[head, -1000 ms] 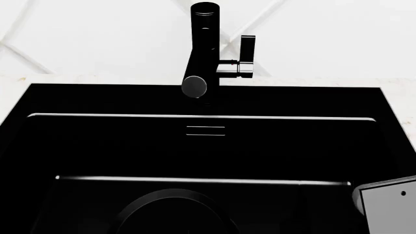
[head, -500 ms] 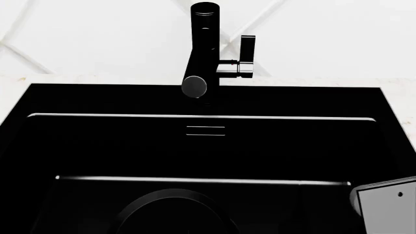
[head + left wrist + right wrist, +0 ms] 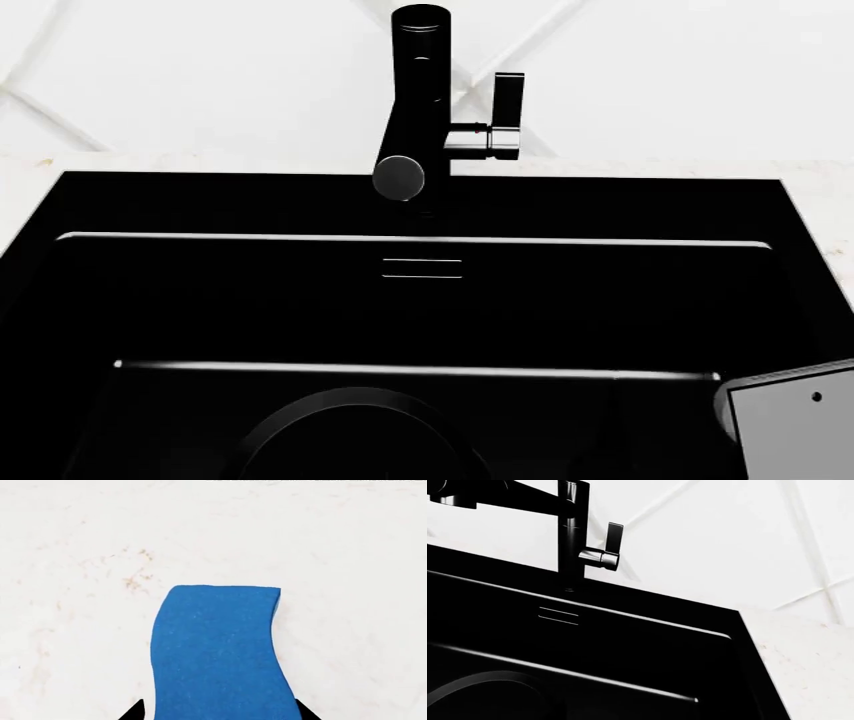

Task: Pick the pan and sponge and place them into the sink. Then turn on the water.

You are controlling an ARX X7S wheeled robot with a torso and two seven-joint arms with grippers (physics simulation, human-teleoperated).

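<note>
I note: sponge [image 3: 217, 655] bright blue on white, tan-flecked marble counter [image 3: 80, 555]; sink [image 3: 200, 300] black; faucet [image 3: 414, 90] black, silver-jointed.

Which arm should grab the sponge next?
Left, probably. Its wrist view shows the sponge on the pale counter between its fingertips. The right wrist view shows only the sink and faucet, no sponge.

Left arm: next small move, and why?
Probably shut the left end effector on the sponge: the sponge lies on the pale counter between both dark fingertips, apparently ungripped. The sink shows no sponge yet.
</note>
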